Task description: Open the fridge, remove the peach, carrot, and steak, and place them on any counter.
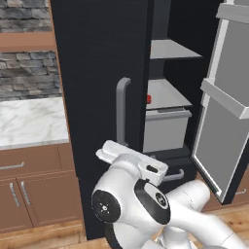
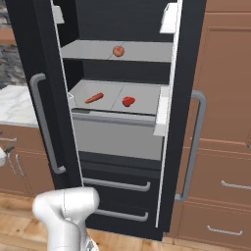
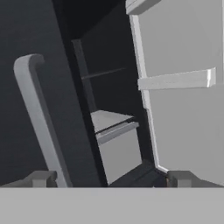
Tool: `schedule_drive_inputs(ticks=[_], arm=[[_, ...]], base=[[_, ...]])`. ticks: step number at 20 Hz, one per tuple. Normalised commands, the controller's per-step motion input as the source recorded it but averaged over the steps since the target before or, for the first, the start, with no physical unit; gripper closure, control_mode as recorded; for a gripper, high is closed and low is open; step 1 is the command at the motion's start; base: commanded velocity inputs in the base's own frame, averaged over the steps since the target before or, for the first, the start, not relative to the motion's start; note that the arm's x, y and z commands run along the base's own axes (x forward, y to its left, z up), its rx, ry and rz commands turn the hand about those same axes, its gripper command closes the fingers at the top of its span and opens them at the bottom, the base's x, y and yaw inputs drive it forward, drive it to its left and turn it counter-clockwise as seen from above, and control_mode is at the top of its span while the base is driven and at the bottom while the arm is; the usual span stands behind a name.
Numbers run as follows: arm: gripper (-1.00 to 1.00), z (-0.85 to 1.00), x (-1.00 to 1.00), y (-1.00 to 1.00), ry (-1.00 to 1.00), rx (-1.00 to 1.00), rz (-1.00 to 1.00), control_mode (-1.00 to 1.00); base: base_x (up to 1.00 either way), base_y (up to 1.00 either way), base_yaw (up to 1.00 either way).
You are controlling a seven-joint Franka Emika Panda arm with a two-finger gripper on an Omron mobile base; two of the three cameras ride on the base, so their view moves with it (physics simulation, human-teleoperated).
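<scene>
The fridge (image 2: 32,44) has its left door open and its right door (image 2: 182,98) swung wide open. A peach (image 2: 118,50) sits on the upper shelf. On the shelf below lie the carrot (image 2: 94,98) and the steak (image 2: 128,101), a little apart; a sliver of the steak (image 1: 149,99) peeks past the open left door. My gripper (image 3: 111,179) is open and holds nothing. It hangs low, in front of the open left door and its grey handle (image 3: 37,118), facing the gap into the fridge. The white marble counter (image 1: 29,121) lies to the left of the fridge.
The right door's inner side carries pale bins (image 3: 175,79) that jut toward the opening. A grey drawer (image 2: 117,135) sits under the lower shelf. Brown cabinets (image 2: 220,147) stand to the right of the fridge. My arm (image 1: 131,194) is folded low before the fridge.
</scene>
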Motion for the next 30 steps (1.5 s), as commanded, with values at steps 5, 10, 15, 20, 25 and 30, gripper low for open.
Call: schedule_drive_inputs(ticks=[5,10,15,20,25,30], arm=[[-1.00,0.83,-0.59,-0.10,0.19,0.07,0.00,-1.00],[-1.00,0.23,0.05,-0.73,0.16,0.58,0.18,-1.00],[-1.00,0.41,0.28,-0.93,0.11,0.56,0.29,-1.00],[-1.00,0.22,0.44,-0.61,0.00,0.23,0.36,-1.00],[-1.00,0.07,0.55,-0.22,0.01,0.09,0.15,-1.00],[-1.00,-0.14,0.92,0.00,0.00,0.00,0.06,-1.00]], base=[[0.00,0.00,0.00],[0.00,0.00,0.00],[0.00,0.00,0.00],[0.00,0.00,0.00],[0.00,0.00,0.00],[0.00,0.00,0.00]])
